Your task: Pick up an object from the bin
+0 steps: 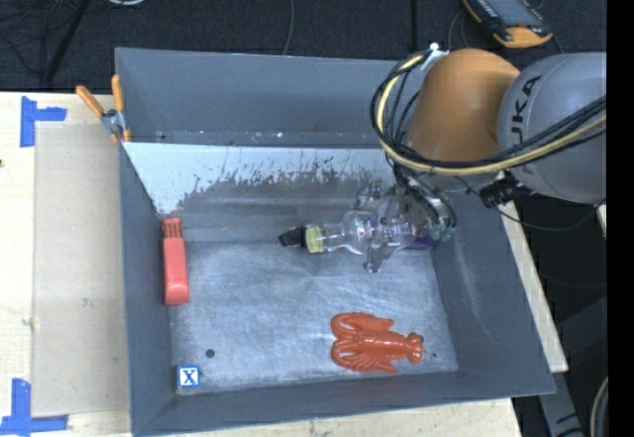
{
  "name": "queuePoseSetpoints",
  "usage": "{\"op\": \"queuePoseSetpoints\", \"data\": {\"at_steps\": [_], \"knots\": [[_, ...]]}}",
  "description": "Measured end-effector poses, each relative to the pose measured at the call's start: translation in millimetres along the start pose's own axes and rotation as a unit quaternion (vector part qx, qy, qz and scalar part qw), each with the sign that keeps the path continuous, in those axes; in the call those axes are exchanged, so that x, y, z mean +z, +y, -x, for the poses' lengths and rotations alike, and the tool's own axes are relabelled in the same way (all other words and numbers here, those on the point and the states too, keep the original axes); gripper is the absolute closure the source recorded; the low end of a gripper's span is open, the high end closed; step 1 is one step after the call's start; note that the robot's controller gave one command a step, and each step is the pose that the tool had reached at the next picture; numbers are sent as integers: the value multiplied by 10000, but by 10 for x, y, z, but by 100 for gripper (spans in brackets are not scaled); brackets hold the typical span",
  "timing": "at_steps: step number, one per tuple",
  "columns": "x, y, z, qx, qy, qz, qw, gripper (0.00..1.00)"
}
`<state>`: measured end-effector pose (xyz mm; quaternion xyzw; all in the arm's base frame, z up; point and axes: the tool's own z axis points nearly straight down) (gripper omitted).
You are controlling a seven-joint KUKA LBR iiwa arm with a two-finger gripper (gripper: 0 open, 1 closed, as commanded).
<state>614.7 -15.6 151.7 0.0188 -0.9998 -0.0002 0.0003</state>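
Note:
My gripper (375, 230) hangs low in the right middle of the bin, under the orange wrist cover. It is open, one finger on the far side and one on the near side of the right end of a clear bottle-like thing (342, 235). That thing lies on its side, with a yellowish collar and a black cap pointing left. A small purple piece (422, 239) shows just to the right of the gripper, partly hidden by it. A red toy lobster (376, 342) lies flat on the bin floor, nearer the front than the gripper.
An orange-red flat bar (175, 264) lies along the left wall, far from the gripper. The arm and its cables cover the bin's right rear corner. Sloped walls close in on the floor from all sides.

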Motion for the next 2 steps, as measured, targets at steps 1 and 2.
{"op": "queuePoseSetpoints", "data": {"at_steps": [1,2], "knots": [[-403,53,-121,139,23,2,9999,100],[-991,50,-45,288,-2,0,9996,100]]}}
